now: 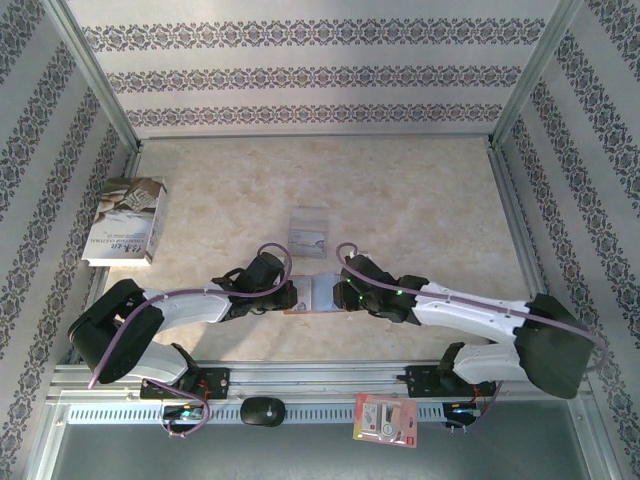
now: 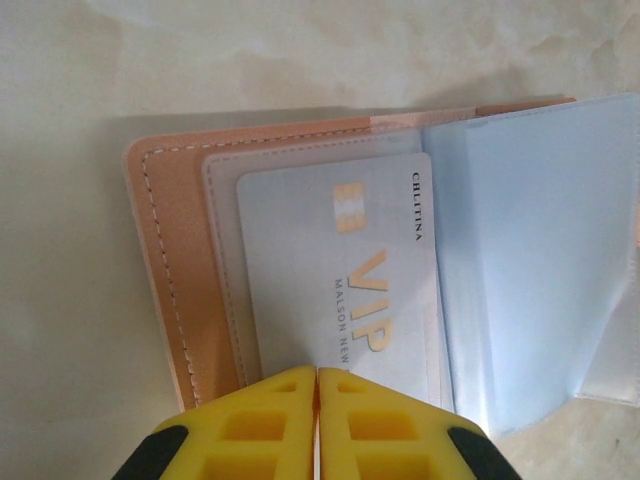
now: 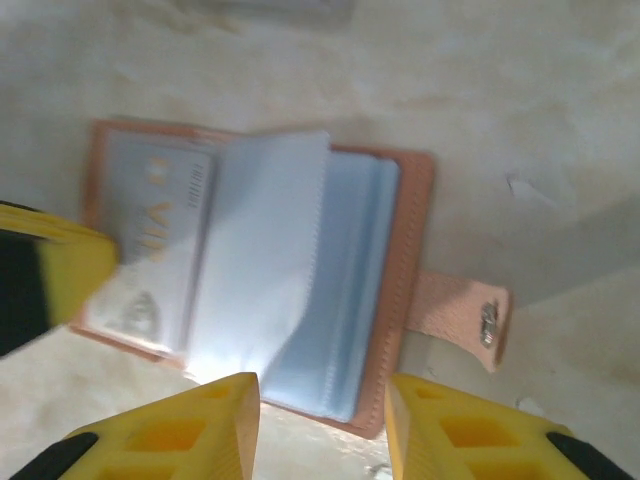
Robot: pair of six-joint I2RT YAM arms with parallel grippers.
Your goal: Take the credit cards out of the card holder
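Card holder [image 1: 318,293] lies open and flat on the pale marbled table [image 1: 420,190], toward the front edge, right where the two arms meet tip to tip. Its orange-brown leather cover frames a stack of clear, bluish pocket pages [image 3: 300,250]. One of those pages stands partly lifted across the middle and hides some of what lies under it. A leather strap [image 3: 465,315] with a metal snap sticks out flat from one side of the holder.

A pale credit card [image 2: 340,280] with gold "VIP" lettering sits inside the pocket on the holder's left half. The left gripper [image 2: 317,375] has its yellow fingers pressed together with no gap, their tips at the card's near edge. I can't make out whether they pinch it or only bear down on it. The right gripper [image 3: 320,385] hangs over the holder's other half with its fingers apart, the near edge of the pages showing in the gap.

Just beyond the holder lies a clear plastic sleeve [image 1: 308,233]. A book [image 1: 125,220] rests at the table's left side, well apart. On the metal rail [image 1: 120,412] in front sit a black rounded object [image 1: 263,411] and a red-and-white packet [image 1: 385,418].
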